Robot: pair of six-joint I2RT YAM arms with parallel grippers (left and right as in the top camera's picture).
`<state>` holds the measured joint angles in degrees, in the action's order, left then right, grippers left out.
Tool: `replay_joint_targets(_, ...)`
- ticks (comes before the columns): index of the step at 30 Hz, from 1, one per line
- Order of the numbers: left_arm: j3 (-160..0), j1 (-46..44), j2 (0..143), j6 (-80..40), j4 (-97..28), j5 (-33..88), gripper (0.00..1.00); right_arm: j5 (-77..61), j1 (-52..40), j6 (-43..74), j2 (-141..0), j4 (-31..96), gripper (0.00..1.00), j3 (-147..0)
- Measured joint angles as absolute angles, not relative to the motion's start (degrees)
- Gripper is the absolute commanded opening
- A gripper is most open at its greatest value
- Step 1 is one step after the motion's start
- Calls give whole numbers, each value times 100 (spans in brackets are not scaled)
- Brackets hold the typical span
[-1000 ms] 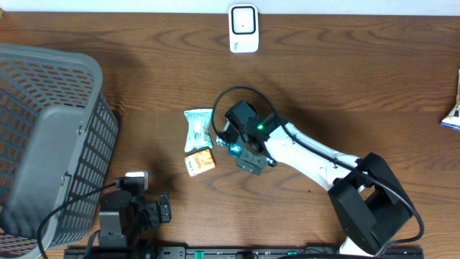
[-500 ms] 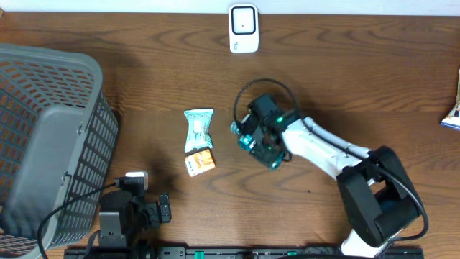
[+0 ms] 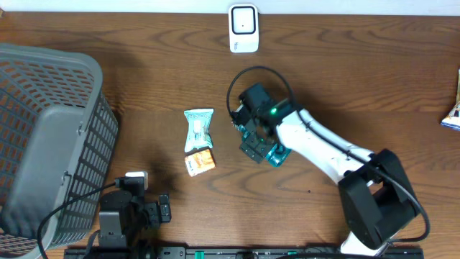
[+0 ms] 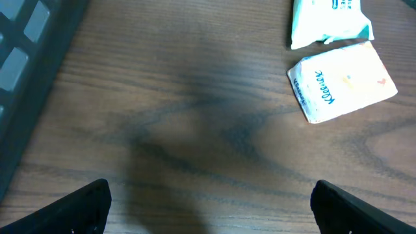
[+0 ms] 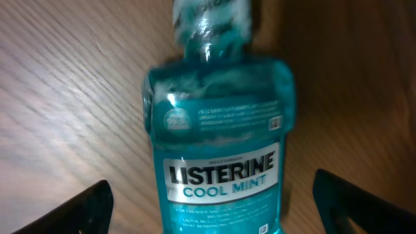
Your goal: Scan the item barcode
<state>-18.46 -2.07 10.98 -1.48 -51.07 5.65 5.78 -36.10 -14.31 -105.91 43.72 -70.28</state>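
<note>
A teal Listerine Cool Mint bottle (image 5: 218,143) lies label-up on the wooden table, cap pointing away, in the right wrist view. My right gripper (image 5: 214,211) is open over it. Its dark fingertips (image 5: 84,208) stand wide on either side, with bare wood between each and the bottle. From overhead the bottle (image 3: 275,154) shows only as teal patches under the right gripper (image 3: 255,144). A white scanner (image 3: 244,29) stands at the table's far edge. My left gripper (image 4: 211,211) is open over bare wood.
An orange Kleenex pack (image 3: 200,162) and a teal wipes packet (image 3: 198,128) lie left of the bottle; the left wrist view shows the pack (image 4: 341,88) too. A grey basket (image 3: 43,144) fills the left side. A coloured item (image 3: 453,111) sits at the right edge.
The right gripper swung to the right, then came back a little, turning at the wrist. The teal bottle under it now shows further right. The left arm stayed still.
</note>
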Motion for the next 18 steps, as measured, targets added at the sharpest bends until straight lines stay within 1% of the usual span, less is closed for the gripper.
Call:
replay_joint_targets(1, -1846, -207, 1098, -148, -5103, 565, 98, 698, -3658, -1378, -10619, 4313, 80, -6932)
replay_joint_targets(2, -1846, -207, 1098, -148, -5103, 565, 98, 867, -3686, -1323, -10713, 4298, 73, -6823)
replay_joint_targets(4, -1846, -207, 1098, -148, -5098, 563, 98, 1160, -3693, -1151, -10958, 4322, 64, -6807)
replay_joint_targets(6, -1846, -207, 1100, -148, -5100, 565, 98, 1385, -3701, -1046, -11034, 4300, 59, -6858)
replay_joint_targets(7, -1846, -207, 1098, -148, -5103, 563, 98, 1481, -3710, -989, -11065, 4300, 59, -6886)
replay_joint_targets(8, -1844, -207, 1098, -148, -5107, 565, 98, 1555, -3719, -919, -11100, 4313, 53, -6928)
replay_joint_targets(10, -1846, -207, 1098, -148, -5105, 563, 98, 1653, -3721, -812, -11163, 4342, 46, -6997)
replay_joint_targets(12, -1846, -207, 1098, -148, -5103, 565, 98, 1730, -3719, -740, -11203, 4359, 43, -7043)
replay_joint_targets(14, -1846, -207, 1098, -148, -5100, 563, 98, 1702, -3691, -679, -11233, 4556, 42, -7164)
replay_joint_targets(16, -1844, -207, 1098, -148, -5103, 565, 98, 1455, -3610, -626, -11351, 5028, 43, -7428)
replay_joint_targets(18, -1844, -207, 1098, -148, -5105, 565, 98, 906, -3533, -604, -11552, 5579, 45, -7669)
